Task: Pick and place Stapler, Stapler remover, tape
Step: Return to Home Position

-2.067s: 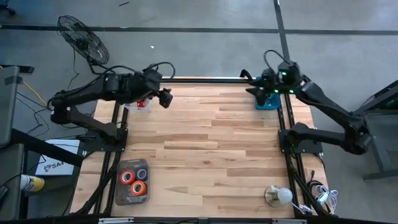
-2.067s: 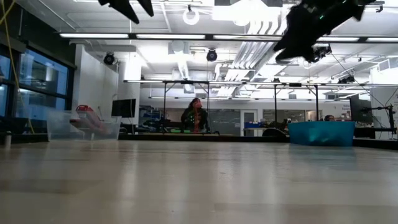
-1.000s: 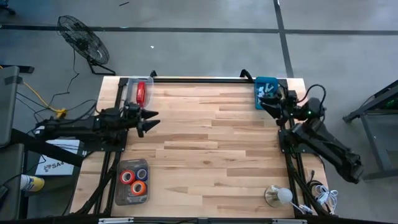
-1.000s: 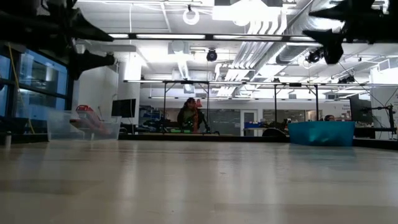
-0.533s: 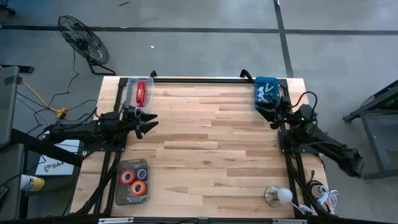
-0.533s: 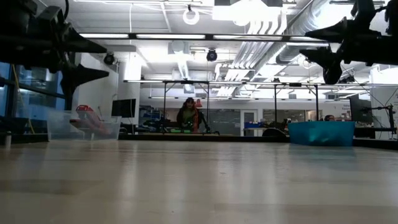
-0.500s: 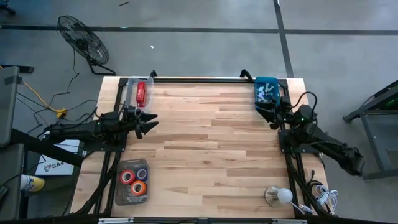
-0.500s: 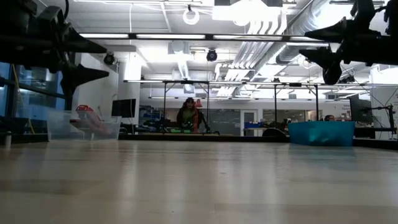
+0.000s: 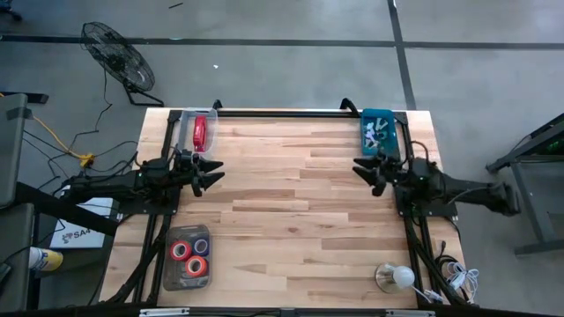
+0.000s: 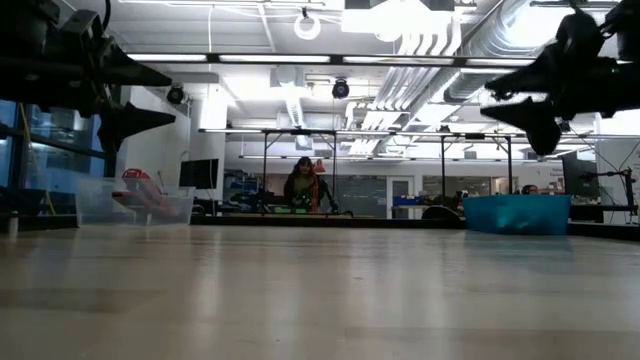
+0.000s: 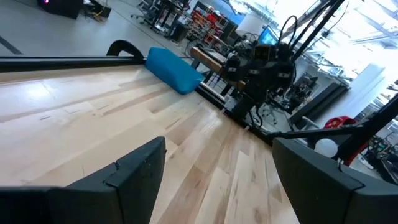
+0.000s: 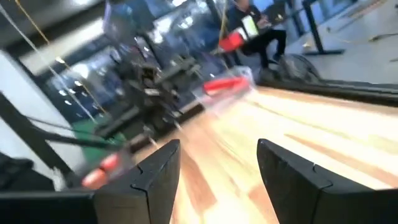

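Observation:
The red stapler (image 9: 199, 131) lies in a clear container (image 9: 183, 132) at the table's far left corner. It also shows in the low view (image 10: 136, 177) and the right wrist view (image 12: 225, 84). Pale stapler removers (image 9: 380, 129) lie in a blue bin (image 9: 377, 141) at the far right. Tape rolls (image 9: 189, 256) sit in a dark tray (image 9: 203, 231) near the front left. My left gripper (image 9: 214, 172) hovers open at the left edge, pointing level toward the right. My right gripper (image 9: 359, 169) hovers open at the right edge, pointing level toward the left. Neither holds anything.
A dark metal frame (image 9: 282, 113) runs along the far edge and both side edges. A lamp (image 9: 395, 276) stands at the near right corner. The wooden table top (image 9: 291, 211) lies bare between the two grippers. A person (image 10: 306, 186) sits far behind the table.
My right gripper has swung away from the blue bin toward the table's near edge, sunk, and turned from slanting toward the far edge until it points toward the table's left. My left gripper has sunk well down and moved toward the left edge, then kept still. Both have stayed open.

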Tool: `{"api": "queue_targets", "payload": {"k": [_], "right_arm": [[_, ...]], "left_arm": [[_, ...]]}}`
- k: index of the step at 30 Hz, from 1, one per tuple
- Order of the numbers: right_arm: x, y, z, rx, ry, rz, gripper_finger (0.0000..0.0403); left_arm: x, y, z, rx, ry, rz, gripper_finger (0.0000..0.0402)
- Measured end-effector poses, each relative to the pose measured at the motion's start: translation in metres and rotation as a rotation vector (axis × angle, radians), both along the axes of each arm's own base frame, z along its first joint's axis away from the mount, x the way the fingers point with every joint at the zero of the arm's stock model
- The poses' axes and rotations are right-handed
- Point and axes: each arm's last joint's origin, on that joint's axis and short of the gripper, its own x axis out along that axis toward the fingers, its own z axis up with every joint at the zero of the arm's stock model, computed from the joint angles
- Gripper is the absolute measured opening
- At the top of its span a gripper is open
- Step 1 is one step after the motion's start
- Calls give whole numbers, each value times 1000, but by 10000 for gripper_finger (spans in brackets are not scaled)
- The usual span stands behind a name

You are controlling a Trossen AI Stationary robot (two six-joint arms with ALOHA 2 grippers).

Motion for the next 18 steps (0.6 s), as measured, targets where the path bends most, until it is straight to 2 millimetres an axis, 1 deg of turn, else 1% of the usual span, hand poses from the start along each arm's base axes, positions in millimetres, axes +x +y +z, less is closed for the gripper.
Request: {"api": "queue_targets", "payload": {"k": [2,4,6,8,10,18], "right_arm": [[1,2,-4,-5,49,-9,204],[1,4,-9,-2,98,31,204],[1,5,-13,0,138,78,204],[1,5,-13,-30,148,108,204],[1,4,-13,-57,152,109,204],[0,2,-13,-79,162,90,204]], "left_arm": [[0,0,0,-1,0,-1,291],[0,-1,0,-8,0,-29,291],[1,-2,-1,36,14,-77,291],[1,-4,-2,101,32,-127,291],[1,-4,-2,140,39,-131,291],[1,-4,-1,210,52,-135,291]]}}
